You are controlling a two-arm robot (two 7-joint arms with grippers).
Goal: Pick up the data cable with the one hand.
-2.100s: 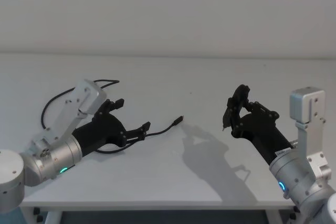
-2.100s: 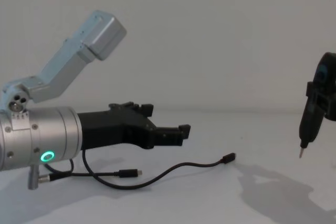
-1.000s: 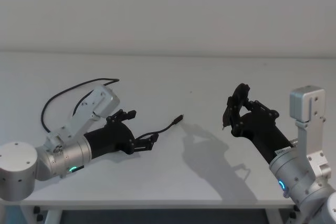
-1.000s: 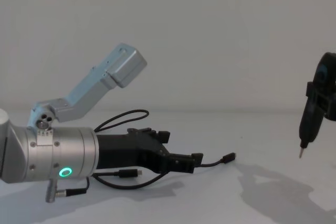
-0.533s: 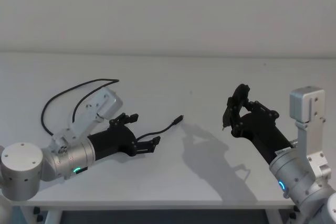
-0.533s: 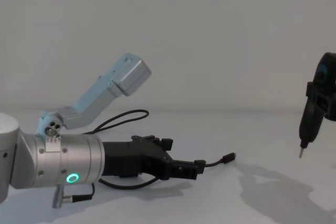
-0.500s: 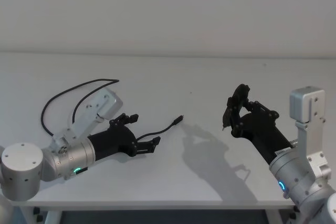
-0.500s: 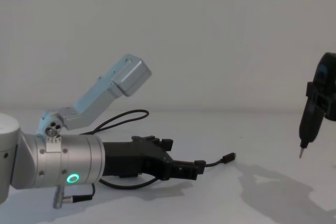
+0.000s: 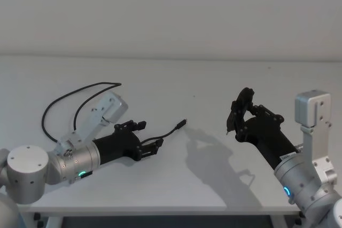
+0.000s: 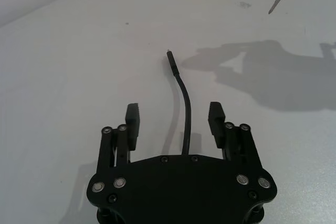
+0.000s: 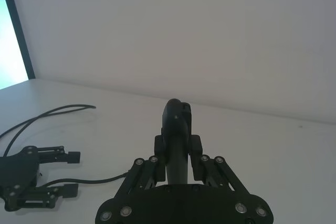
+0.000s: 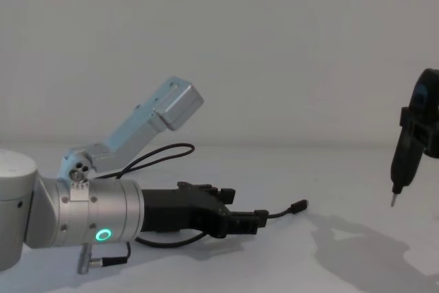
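Both jaws of the left gripper (image 10: 174, 113) stand wide apart, empty, straddling the data cable (image 10: 185, 98) flat on the table (image 10: 79, 51); probably low enough, so next close and lift; right gripper (image 11: 176, 150) parked aloft, clamping a pointed tool (image 12: 402, 161).

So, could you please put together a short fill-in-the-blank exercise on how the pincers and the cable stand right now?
1. The left pincer is ___, with one finger on either side of the data cable.
2. On the table, just ahead of that pincer, lies the cable's ___.
3. The right pincer is shut on a pointed black tool, whose tip hangs ___ the table.

Missing words: open; plug; above
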